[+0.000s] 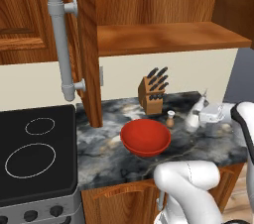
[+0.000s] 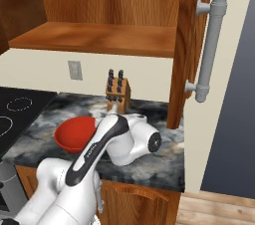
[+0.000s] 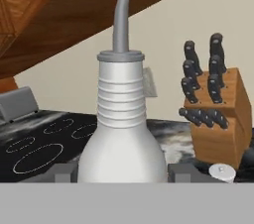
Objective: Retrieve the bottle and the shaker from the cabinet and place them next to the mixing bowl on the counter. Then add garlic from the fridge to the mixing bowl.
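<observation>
Jaws clamped on the bottle point(image 3: 122, 134) — over dark marbled counter point(image 1: 109, 153), beside red mixing bowl point(image 1: 145, 137).

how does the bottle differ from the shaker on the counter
The bottle is white with a long spout and sits between the jaws; the shaker is tan with a pale cap and stands free. The bottle is much taller than the shaker. Both are upright, right of the red bowl.

From my feed the pale ribbed bottle with the grey spout point(image 3: 121, 134) looks like smooth matt plastic, the red mixing bowl point(image 1: 145, 137) is glossy, the wooden knife block point(image 3: 222, 119) and brown cabinet shelf point(image 1: 163, 37) show grain, and the dark marbled stone counter point(image 1: 111, 153) looks polished.
</observation>
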### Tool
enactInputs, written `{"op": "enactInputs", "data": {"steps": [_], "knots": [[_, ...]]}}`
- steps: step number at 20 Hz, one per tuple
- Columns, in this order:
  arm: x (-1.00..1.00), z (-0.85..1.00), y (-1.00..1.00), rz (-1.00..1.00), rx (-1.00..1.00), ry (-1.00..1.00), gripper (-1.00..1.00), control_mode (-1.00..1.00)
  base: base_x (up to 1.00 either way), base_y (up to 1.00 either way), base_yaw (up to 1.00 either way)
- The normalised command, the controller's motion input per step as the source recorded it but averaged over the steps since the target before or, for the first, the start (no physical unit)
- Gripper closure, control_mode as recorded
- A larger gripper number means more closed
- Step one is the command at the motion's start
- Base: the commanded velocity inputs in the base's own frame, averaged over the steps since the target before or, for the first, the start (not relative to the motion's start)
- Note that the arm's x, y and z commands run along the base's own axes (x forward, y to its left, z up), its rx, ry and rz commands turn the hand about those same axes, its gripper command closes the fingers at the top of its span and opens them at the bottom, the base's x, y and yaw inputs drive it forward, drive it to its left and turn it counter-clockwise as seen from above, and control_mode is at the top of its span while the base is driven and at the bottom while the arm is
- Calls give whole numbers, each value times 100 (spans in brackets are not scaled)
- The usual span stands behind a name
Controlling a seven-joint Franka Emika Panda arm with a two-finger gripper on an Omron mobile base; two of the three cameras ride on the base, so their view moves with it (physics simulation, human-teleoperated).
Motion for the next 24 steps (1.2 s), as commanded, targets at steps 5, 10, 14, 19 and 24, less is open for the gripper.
{"op": "enactInputs", "data": {"steps": [5,10,14,19,24], "knots": [[10,-53,-10,12,-1,-2,100,-100,0,0,0],[15,-46,-1,6,-5,-2,100,-100,0,0,0],[13,-33,0,0,-6,-8,100,-100,0,0,0],[14,-22,0,0,-4,-9,100,-100,0,0,0],[15,-11,0,0,-7,-3,100,-100,0,0,0]]}}
